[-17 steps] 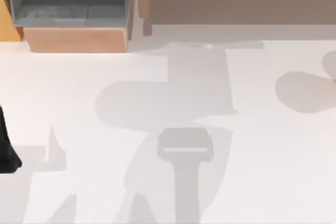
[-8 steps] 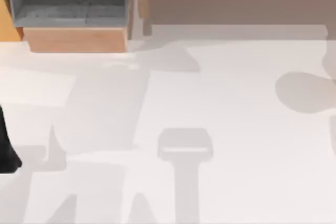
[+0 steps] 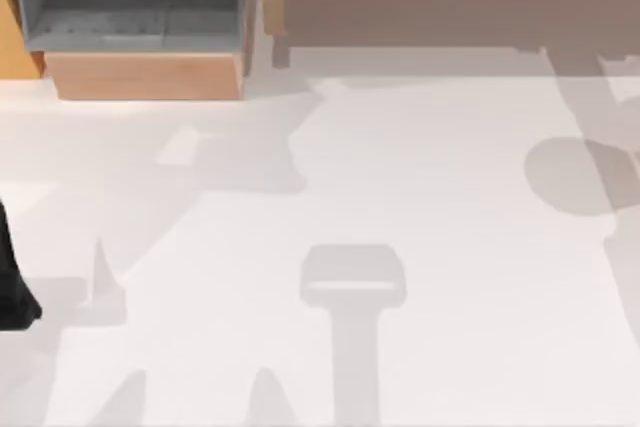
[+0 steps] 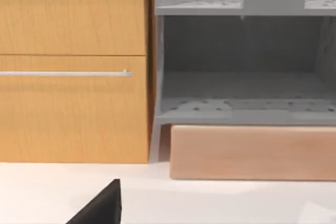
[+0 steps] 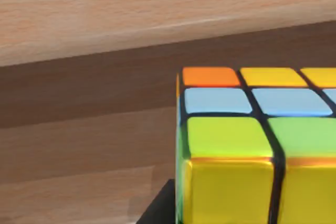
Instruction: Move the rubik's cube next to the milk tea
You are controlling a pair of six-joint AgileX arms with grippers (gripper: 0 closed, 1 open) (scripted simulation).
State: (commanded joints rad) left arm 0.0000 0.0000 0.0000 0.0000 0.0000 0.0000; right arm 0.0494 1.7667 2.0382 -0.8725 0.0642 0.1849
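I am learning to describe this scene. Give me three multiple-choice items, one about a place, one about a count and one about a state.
1. In the top view, where does the grey shelf unit stand?
A. At the far left corner of the table
B. At the near right corner
C. In the middle of the table

2. In the left wrist view, how many bar handles does the wooden cabinet front carry?
A. Five
B. Three
C. One

3. In what state is the rubik's cube in the right wrist view?
A. Solved, each face one colour
B. Mixed, one face bearing several colours
C. Broken into loose pieces

Answers:
1 A: the grey shelf unit sits at the top view's upper left.
2 C: a single bar handle crosses the wooden cabinet.
3 B: one face of the rubik's cube shows orange, yellow, light blue and green tiles.
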